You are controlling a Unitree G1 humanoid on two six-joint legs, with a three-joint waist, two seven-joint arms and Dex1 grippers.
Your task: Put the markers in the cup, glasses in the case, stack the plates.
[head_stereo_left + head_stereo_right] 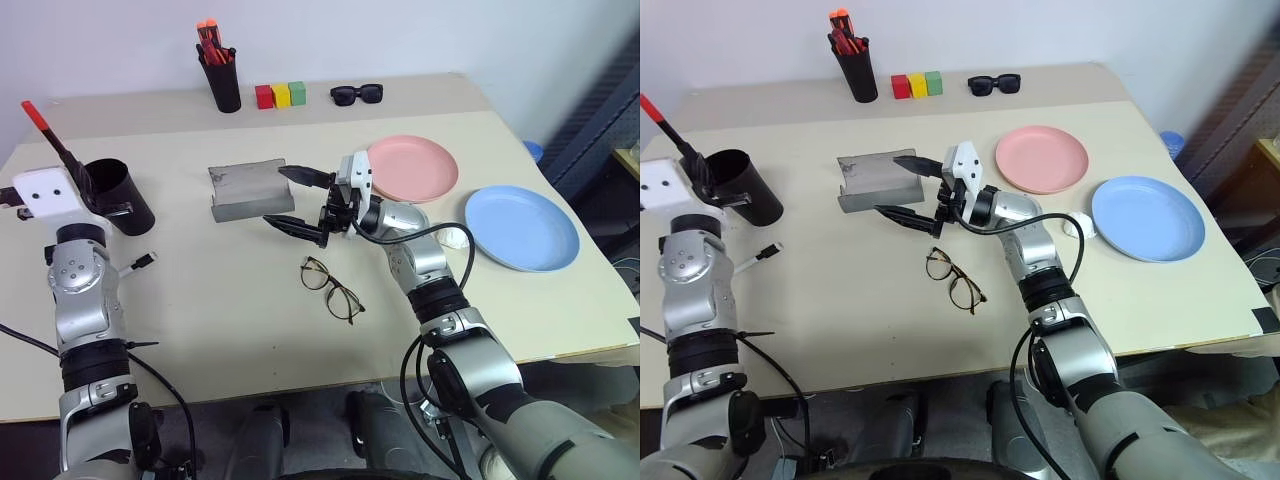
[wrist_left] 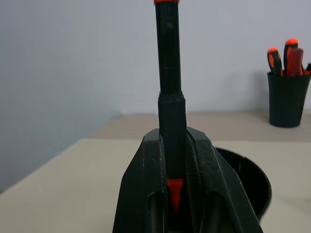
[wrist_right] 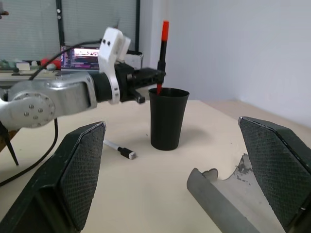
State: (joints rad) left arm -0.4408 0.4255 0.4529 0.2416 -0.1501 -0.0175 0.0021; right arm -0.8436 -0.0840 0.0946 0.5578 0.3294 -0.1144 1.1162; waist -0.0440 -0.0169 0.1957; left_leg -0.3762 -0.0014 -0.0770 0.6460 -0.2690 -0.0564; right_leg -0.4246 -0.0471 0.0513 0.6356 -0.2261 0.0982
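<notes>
Nearby, sunglasses (image 1: 357, 94) (black) flank colored blocks (image 1: 280, 95).

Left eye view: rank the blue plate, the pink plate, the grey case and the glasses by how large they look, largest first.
1. Blue plate
2. Pink plate, a little smaller; it lies farther from the camera, so the gap between the plates is unsure.
3. Grey case
4. Glasses, the smallest.
</notes>
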